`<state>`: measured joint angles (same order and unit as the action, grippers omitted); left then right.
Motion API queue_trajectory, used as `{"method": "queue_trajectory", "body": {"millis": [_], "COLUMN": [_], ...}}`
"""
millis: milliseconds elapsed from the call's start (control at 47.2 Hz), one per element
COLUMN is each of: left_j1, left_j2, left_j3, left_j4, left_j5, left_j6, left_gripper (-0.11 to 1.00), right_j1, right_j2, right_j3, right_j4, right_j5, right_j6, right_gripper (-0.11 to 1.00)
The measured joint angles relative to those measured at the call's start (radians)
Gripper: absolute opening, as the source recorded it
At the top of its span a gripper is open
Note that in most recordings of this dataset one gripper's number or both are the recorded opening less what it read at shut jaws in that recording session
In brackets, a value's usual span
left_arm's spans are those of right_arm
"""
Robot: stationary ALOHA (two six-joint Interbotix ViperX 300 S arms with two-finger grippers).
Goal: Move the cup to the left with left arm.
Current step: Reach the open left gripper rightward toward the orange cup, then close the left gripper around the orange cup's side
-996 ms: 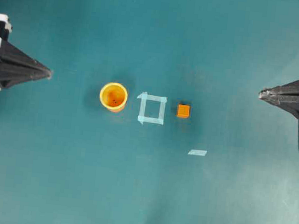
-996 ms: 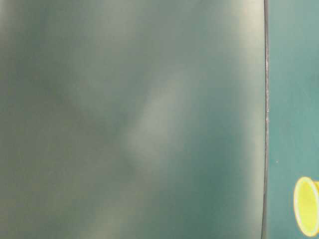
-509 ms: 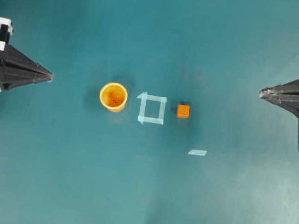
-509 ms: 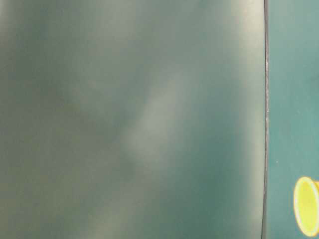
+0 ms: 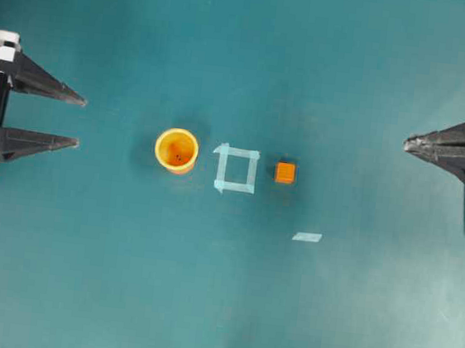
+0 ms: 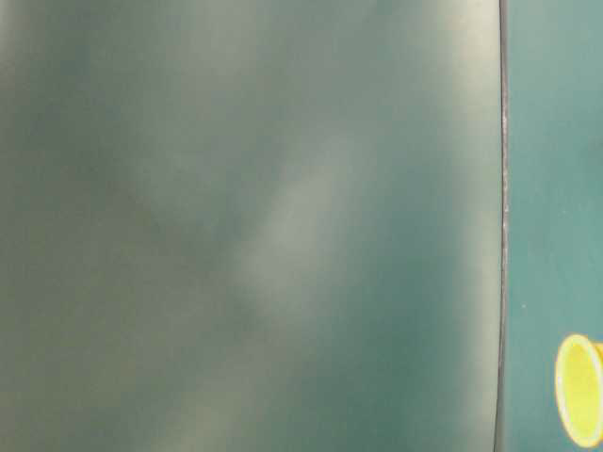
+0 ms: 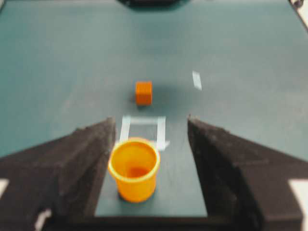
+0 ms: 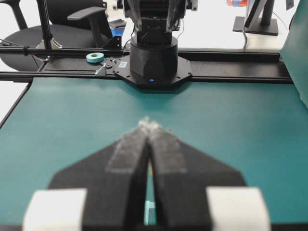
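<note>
The orange-yellow cup (image 5: 176, 149) stands upright on the teal table, left of a pale tape square (image 5: 236, 169). Its rim (image 6: 578, 390) shows as a yellow oval in the table-level view. At the table's left edge my left gripper (image 5: 81, 122) is open, its two fingers spread wide and pointing at the cup from well short of it. In the left wrist view the cup (image 7: 134, 169) sits ahead, nearer the left finger (image 7: 82, 159), with the left gripper (image 7: 151, 120) touching nothing. My right gripper (image 5: 407, 144) rests shut at the right edge, seen up close as the right gripper (image 8: 150, 123).
A small orange cube (image 5: 285, 172) sits just right of the tape square; it appears beyond the cup as the cube (image 7: 143, 92). A loose strip of tape (image 5: 306, 237) lies on the mat further right. Beyond the far table edge are a black rail and an office chair (image 8: 57, 29).
My left gripper has opened from shut, its fingers spreading wide apart. The cup, the cube and the right arm have not moved.
</note>
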<state>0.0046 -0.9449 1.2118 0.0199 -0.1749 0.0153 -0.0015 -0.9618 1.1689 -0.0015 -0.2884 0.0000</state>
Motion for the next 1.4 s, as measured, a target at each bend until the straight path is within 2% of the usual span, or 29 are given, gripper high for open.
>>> {"method": "queue_trajectory", "body": {"millis": [106,381,699,1102,1399], "left_j1": [0.02,0.044,0.044,0.044,0.052], "left_j2": [0.057,0.351,0.653,0.841,0.919], "left_j3": [0.008,-0.014,-0.071,-0.087,-0.15], "left_j4": [0.0,0.0,0.002,0.002,0.002], "left_j5": [-0.002,-0.074,-0.229,-0.273,-0.281], "left_j6": [-0.003,-0.005,-0.003,0.002,0.049], "left_gripper": [0.65,0.8,0.81,0.81,0.81], "right_j1": [0.0,0.0,0.0,0.0,-0.002], "right_j2": [0.0,0.0,-0.002,-0.017,-0.017], "right_j3": [-0.003,-0.018,-0.037,-0.046,-0.052], "right_j4": [0.0,0.002,0.002,0.0,0.002], "right_j5": [0.002,0.003,0.037,0.058,0.06], "right_j6": [0.002,0.003,0.005,0.002,0.0], "right_gripper": [0.0,0.0,0.0,0.0,0.0]}}
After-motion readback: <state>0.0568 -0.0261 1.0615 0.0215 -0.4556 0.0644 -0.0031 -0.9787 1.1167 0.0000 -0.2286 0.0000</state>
